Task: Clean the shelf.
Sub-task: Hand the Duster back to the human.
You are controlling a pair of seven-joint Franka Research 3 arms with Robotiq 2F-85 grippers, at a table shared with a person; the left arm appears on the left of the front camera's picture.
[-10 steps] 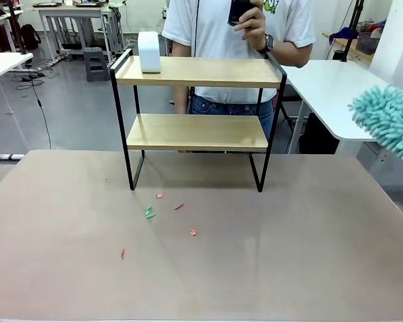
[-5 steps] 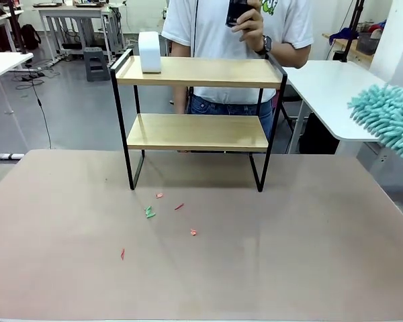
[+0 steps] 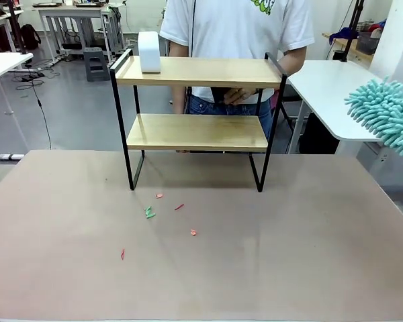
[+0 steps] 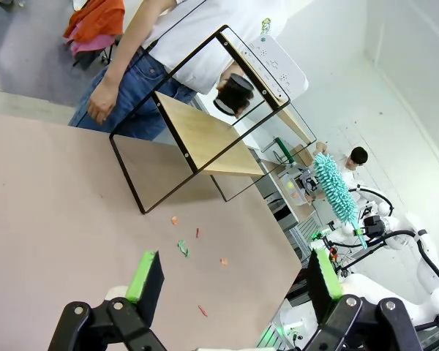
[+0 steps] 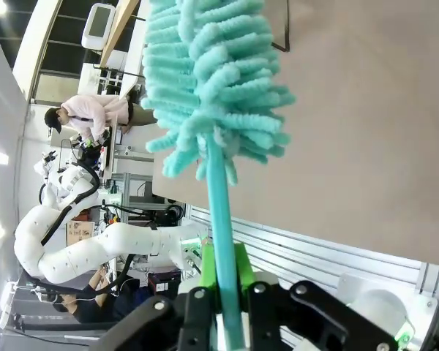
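R gripper [image 5: 223, 292] is clamped on the thin handle of the teal duster [image 5: 212, 73], green pads either side and the fluffy head up top. L gripper [image 4: 234, 278] hangs over the table [image 3: 289, 255] w/ jaws wide apart and nothing between them.

In the front view the duster head is at the far R edge, well apart from the shelf [image 3: 198, 100]. The shelf stands at the far middle of the table, all four legs down and both boards level.

Risks, as I read it:
- Handle is slim and smooth-looking. A sideways push on a board could twist it in the pads, so the head flops or slips.
- White box [image 3: 149, 51] sits on the top board's L end. A full R-to-L sweep prob shoves it off.
- Shelf looks light, w/ thin legs. Pressing hard or catching the frame post could slide or tip it.
- Person's hand [image 3: 236, 95] is just behind the shelf, btwn the boards. A pass over the lower board could brush it.
- Scraps [image 3: 150, 213] lie on the table in front, not on the boards. Can't tell if the boards carry any dirt.
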